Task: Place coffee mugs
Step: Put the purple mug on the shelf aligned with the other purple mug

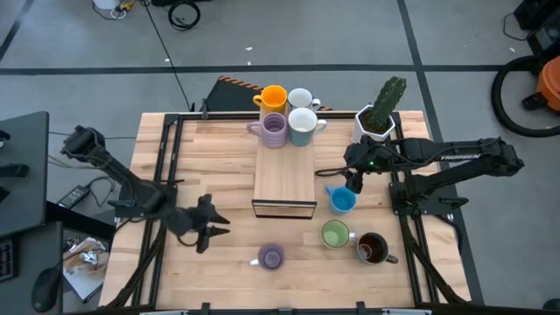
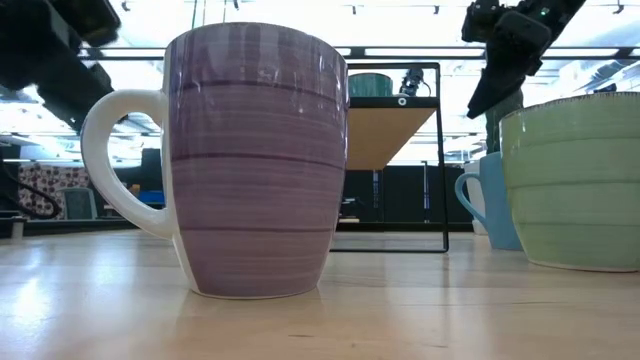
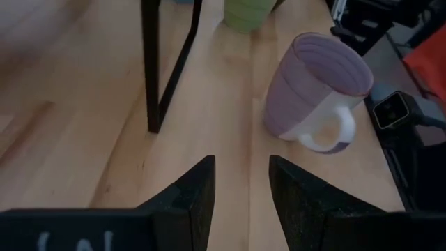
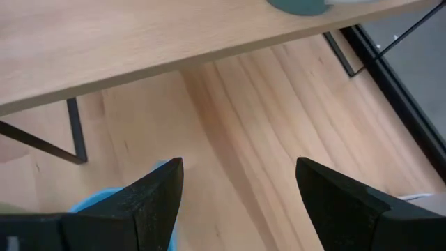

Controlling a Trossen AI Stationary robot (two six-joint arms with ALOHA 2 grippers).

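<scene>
Four mugs stand on the far end of a raised wooden shelf (image 1: pixel 284 179): orange (image 1: pixel 274 98), white (image 1: pixel 301 99), purple (image 1: pixel 275 129) and a pale one (image 1: pixel 303 125). On the table stand a blue mug (image 1: pixel 341 200), a green mug (image 1: pixel 335 234), a dark brown mug (image 1: pixel 372 248) and a second purple mug (image 1: pixel 270 256). My left gripper (image 1: pixel 219 227) is open, low over the table, left of that purple mug (image 3: pixel 317 90) and apart from it. My right gripper (image 1: pixel 353 185) is open and hovers above the blue mug (image 4: pixel 97 206), beside the shelf's right edge.
A white faceted pot with a green cactus (image 1: pixel 376 118) stands at the table's far right corner, behind my right arm. The shelf's black frame legs (image 3: pixel 155 84) stand between the left gripper and the green mug (image 3: pixel 247 12). Bare wood lies on the table's left half (image 1: pixel 192 166).
</scene>
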